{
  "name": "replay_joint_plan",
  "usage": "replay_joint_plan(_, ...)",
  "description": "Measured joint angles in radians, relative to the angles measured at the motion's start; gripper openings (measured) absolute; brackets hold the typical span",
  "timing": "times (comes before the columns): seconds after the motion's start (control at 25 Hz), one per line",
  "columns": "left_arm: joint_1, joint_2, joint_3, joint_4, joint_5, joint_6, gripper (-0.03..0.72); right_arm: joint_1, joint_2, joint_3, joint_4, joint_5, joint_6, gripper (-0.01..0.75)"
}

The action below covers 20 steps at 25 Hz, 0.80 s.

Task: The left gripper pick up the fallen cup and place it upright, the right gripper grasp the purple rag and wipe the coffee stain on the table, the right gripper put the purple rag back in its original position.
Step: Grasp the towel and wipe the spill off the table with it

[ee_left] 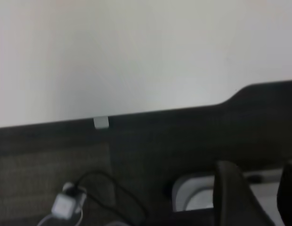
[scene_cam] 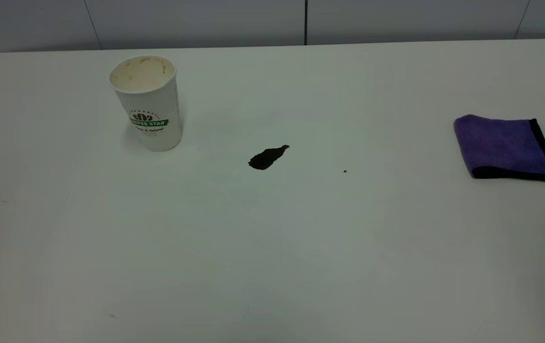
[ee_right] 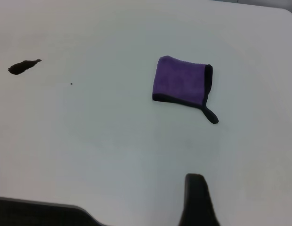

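The cup (scene_cam: 148, 102) stands upright at the back left of the table (scene_cam: 272, 247), its green band facing the camera. The coffee stain (scene_cam: 267, 157) lies to the cup's right near the table's middle; it also shows in the right wrist view (ee_right: 23, 67). The purple rag (scene_cam: 503, 145) lies folded at the far right, black tail pointing right, and shows in the right wrist view (ee_right: 181, 81). Neither gripper shows in the exterior view. My left gripper (ee_left: 259, 188) is open and empty, off the table's edge. My right gripper (ee_right: 245, 195) is above the table short of the rag; one finger (ee_right: 198, 200) shows, with bare table beside it.
A tiny dark speck (scene_cam: 345, 171) lies between the stain and the rag. The left wrist view shows the table's edge (ee_left: 150, 110), dark floor below it and a white plug with a cable (ee_left: 66, 205).
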Motion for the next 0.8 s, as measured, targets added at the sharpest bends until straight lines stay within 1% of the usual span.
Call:
replay_joint_plan(0.24, 0.0, -0.223, 0.012, 0.033, -0.015, -0.008, 0.276, 0.0, 0.0, 0.0, 0.0, 0.0, 0.0, 0.551)
replay_joint_plan(0.52, 0.0, -0.391, 0.015, 0.087, -0.021, -0.103, 0.275, 0.0, 0.0, 0.0, 0.0, 0.0, 0.0, 0.551)
replay_joint_plan(0.8, 0.0, -0.427, 0.055, 0.087, -0.033, -0.111, 0.275, 0.0, 0.0, 0.0, 0.0, 0.0, 0.0, 0.551)
